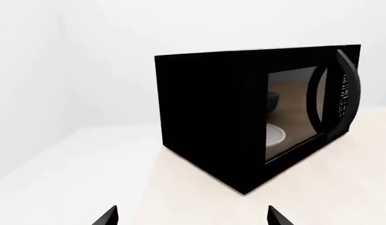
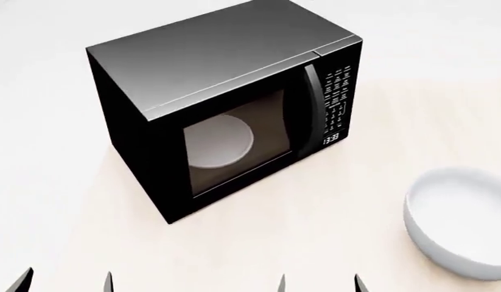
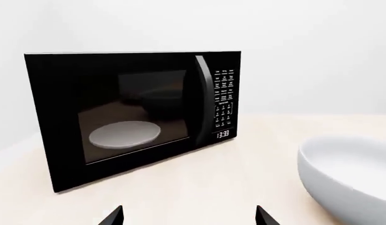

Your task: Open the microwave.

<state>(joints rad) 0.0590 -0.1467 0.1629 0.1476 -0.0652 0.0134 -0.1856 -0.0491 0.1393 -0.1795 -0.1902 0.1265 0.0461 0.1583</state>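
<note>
The black microwave (image 2: 226, 103) with a grey top stands on the pale counter, its door shut. Its vertical black handle (image 2: 313, 100) runs beside the keypad (image 2: 338, 91), and the clock reads 13:33. A white turntable plate (image 2: 219, 142) shows through the glass. The microwave also shows in the left wrist view (image 1: 243, 117) and the right wrist view (image 3: 130, 112). My left gripper (image 2: 65, 281) is open and empty at the near left, well short of the microwave. My right gripper (image 2: 319, 283) is open and empty at the near edge, in front of the door.
A large white bowl (image 2: 461, 222) sits on the counter (image 2: 332, 207) to the right of the microwave; it also shows in the right wrist view (image 3: 349, 173). White wall lies behind.
</note>
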